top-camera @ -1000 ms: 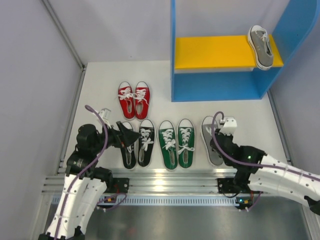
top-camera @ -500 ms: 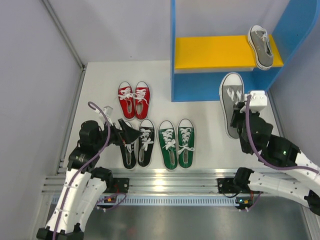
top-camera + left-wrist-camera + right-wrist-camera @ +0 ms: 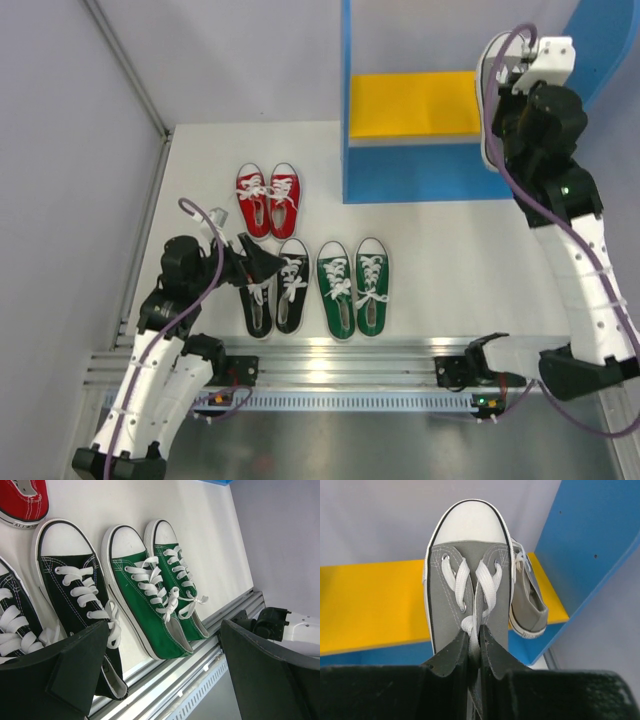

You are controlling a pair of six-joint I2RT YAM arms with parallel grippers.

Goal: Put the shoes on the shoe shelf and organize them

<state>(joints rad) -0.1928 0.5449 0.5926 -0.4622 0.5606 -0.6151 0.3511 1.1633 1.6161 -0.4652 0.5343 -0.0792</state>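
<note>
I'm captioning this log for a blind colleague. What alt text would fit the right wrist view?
The right claw pinches a grey shoe at its laces, white toe pointing away, with the shelf's yellow board behind it. A second grey shoe sits on the board to its right, partly hidden by the first, beside the blue wall.

Shelved grey shoe half hidden, red shoe cropped

Red pair, black pair, green pair: on the table, laced, toes pointing far. One grey shoe is airborne over the shelf, above its yellow board. Second grey shoe lies on the board's right end.
</note>
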